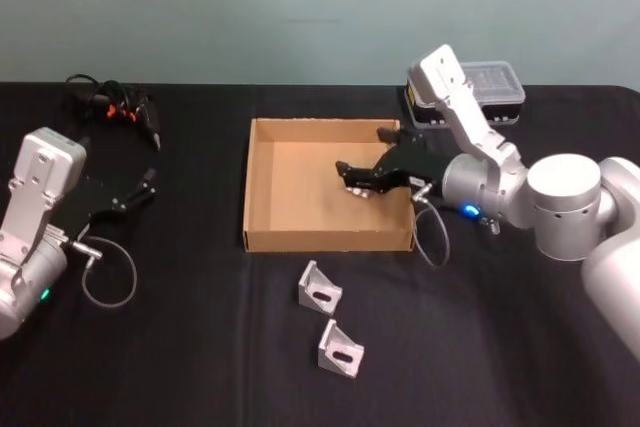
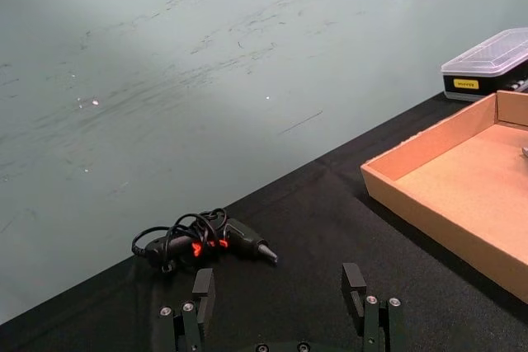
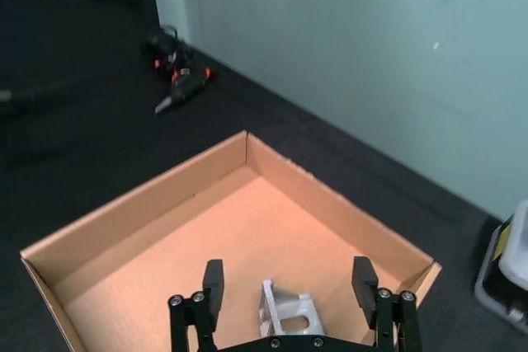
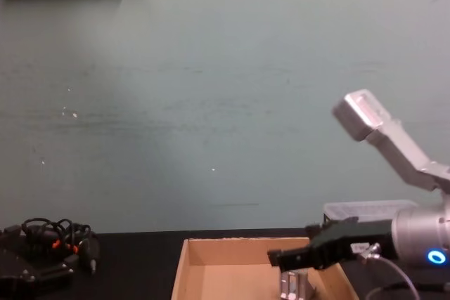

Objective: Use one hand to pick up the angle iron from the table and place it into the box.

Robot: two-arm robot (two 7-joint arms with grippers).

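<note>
Judged the job about done for one piece, with more perhaps to follow. Found a black surface [image 1: 200, 367] carrying everything, with the cardboard box [image 1: 330, 239] near its middle, set towards the back edge. Saw the right arm reaching in across the box's right wall, with the right tool [image 1: 352, 179] low over the box floor close to that wall. Read its fingers [image 3: 213, 279] as spread apart and gripping nothing. Found the left tool [image 2: 278, 276] parked by the left edge of the surface, likewise spread and empty.

Spotted a clear-lidded plastic case [image 1: 490, 87] by the back right corner, lid down, contents too small to make out. Spotted a drill [image 1: 125, 112] with a bundled cord near the back left corner.

Counted a single bracket [image 3: 285, 316] inside the box, by the right wall, directly under the spread fingers with a gap on either side. Took it to be resting on the cardboard, though could not confirm full contact. Saw nothing else in the box.

Noted a second bracket [image 1: 320, 289] on the surface just in front of the box's front wall, and a third bracket [image 1: 340, 349] beside it, nearer the front edge. Reckoned on lifting the right tool clear next, then fetching those two if wanted.
</note>
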